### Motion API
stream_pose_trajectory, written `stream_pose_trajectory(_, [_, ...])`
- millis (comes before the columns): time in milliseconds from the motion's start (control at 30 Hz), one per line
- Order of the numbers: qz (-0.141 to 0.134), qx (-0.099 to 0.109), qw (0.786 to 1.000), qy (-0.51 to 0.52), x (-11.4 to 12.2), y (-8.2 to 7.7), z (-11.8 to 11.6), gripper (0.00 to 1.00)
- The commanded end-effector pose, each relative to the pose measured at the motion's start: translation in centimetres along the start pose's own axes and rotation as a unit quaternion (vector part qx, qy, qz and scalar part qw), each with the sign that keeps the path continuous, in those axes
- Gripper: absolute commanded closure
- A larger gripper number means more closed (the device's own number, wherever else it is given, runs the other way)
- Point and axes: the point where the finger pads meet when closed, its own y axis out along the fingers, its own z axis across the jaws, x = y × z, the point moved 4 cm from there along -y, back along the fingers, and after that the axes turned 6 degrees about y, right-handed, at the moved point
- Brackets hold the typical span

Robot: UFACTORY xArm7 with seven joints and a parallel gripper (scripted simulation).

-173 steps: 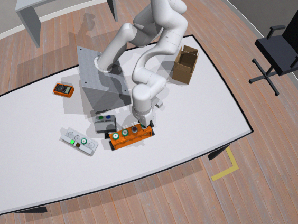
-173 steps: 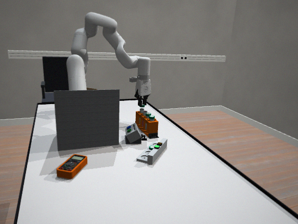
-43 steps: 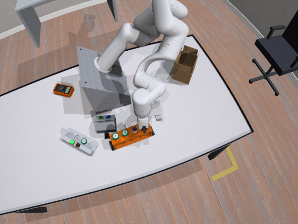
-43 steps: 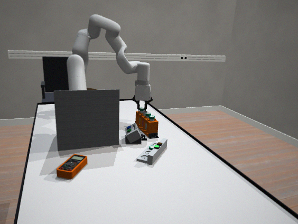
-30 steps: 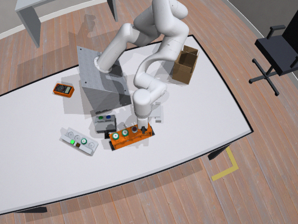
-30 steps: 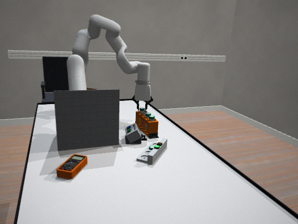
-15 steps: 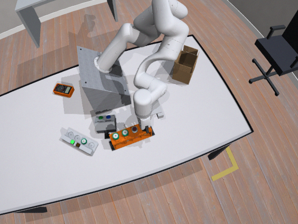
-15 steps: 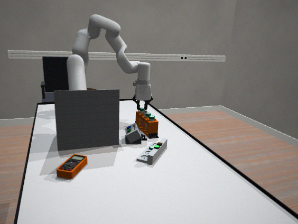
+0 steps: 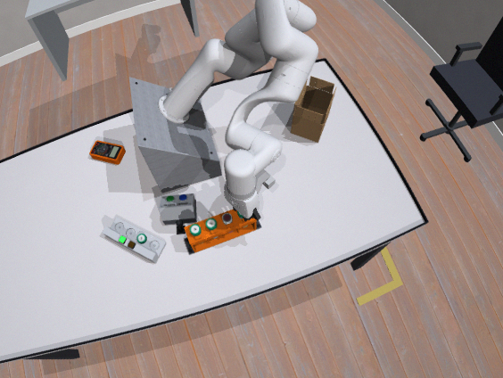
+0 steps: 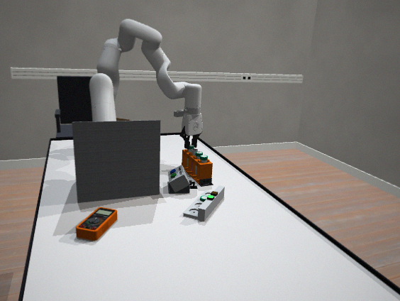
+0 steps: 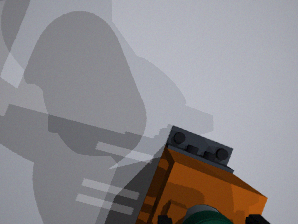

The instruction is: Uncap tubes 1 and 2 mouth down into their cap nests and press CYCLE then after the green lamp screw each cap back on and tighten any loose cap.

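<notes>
Currently the gripper straddles the green-topped round screw cap on tube 1, at the far-right end of the orange block-shaped decapping station in the top view. Jaws half open, gripping nothing; looks like a re-grip between turns. Close square on the cap, stay coaxial, and turn until it stops. Cap sits mouth down on the upright tube. Station's long axis runs roughly along the white table's front edge. Uncapped tube 2 is next.
</notes>
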Motion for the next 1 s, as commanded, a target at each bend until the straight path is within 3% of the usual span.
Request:
stream_pose_trajectory(0, [0.0,0.005,1.0,-0.006,0.13,-0.15,0.06,0.54])
stream_pose_trajectory(33, [0.0,0.005,1.0,-0.006,0.13,-0.15,0.06,1.0])
stream_pose_trajectory(500, [0.0,0.005,1.0,-0.006,0.13,-0.15,0.06,1.0])
stream_pose_trajectory(967, [0.001,0.004,0.981,0.192,0.13,-0.08,0.05,1.0])
